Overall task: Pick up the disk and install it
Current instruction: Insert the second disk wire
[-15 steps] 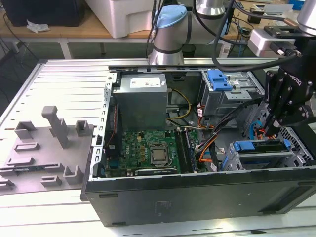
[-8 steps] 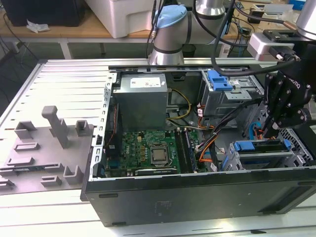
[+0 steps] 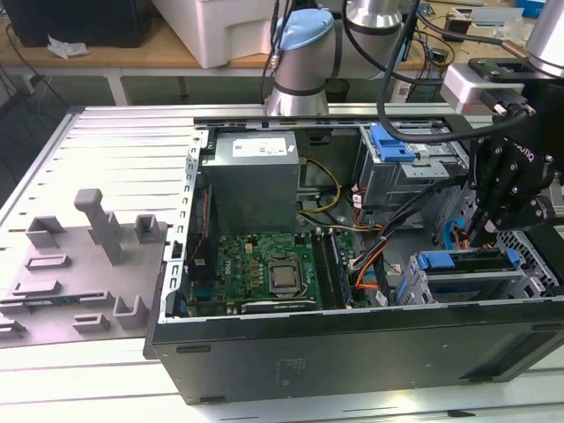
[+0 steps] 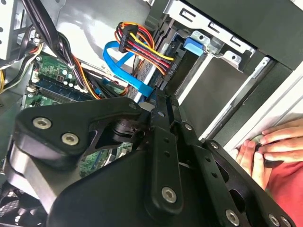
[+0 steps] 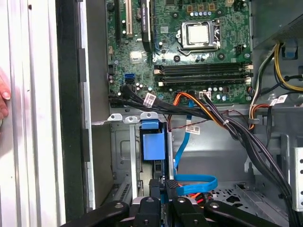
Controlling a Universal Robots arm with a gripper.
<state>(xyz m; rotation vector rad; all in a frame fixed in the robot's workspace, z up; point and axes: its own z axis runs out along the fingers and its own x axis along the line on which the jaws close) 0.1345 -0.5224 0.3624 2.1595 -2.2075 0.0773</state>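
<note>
Going from the exterior view's left: a grey tray (image 3: 79, 282) of fixtures lies beside the open computer case (image 3: 352, 352), which holds the green board (image 3: 264, 269) and the power box (image 3: 251, 181). At the right, the gripper (image 3: 511, 198) reaches into the drive cage (image 3: 467, 278); its jaws look closed on the blue cable by the disk, though partly hidden.

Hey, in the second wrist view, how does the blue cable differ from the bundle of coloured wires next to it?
The blue cable is one flat ribbon in a single colour, while the wire bundle is several thin round strands in red, orange, yellow and black. The wire bundle leaves a black connector; the blue cable's ends are hidden. Both curve close together inside the case.
</note>
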